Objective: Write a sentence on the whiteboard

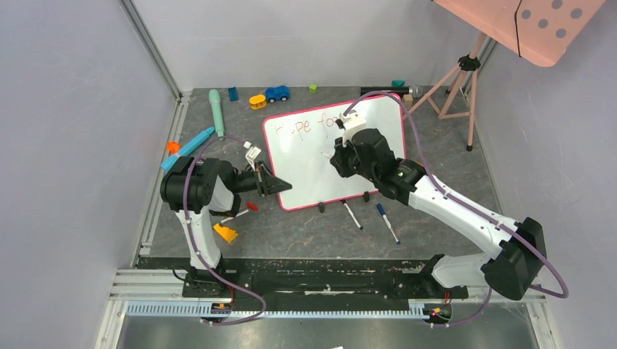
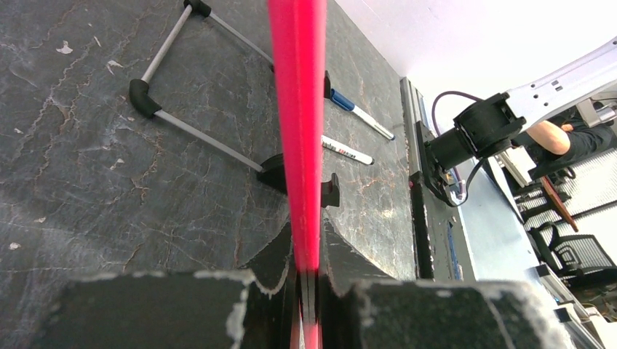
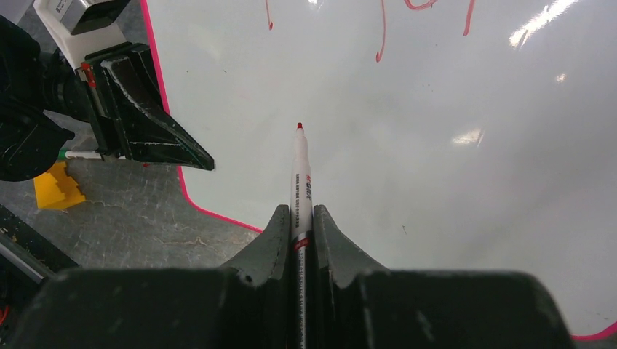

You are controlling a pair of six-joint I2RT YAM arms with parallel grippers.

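Note:
The whiteboard (image 1: 313,163), glossy white in a thin red-pink frame, stands tilted on the grey table. Red handwriting, the start of the sentence (image 1: 305,125), runs along its top; the right arm hides the line's end. My left gripper (image 1: 280,185) is shut on the board's frame (image 2: 298,109) at the lower left corner. My right gripper (image 3: 301,212) is shut on a red-tipped marker (image 3: 301,174) pointing at the bare board (image 3: 451,189) below the red strokes (image 3: 382,36). I cannot tell whether the tip touches.
Two markers (image 1: 352,215) (image 1: 387,222) lie in front of the board's black feet (image 2: 331,190). A yellow block (image 1: 225,233) and a red cap (image 1: 252,206) lie near the left arm. Toys (image 1: 277,93) line the back wall. A tripod (image 1: 458,80) carries a pink perforated panel at back right.

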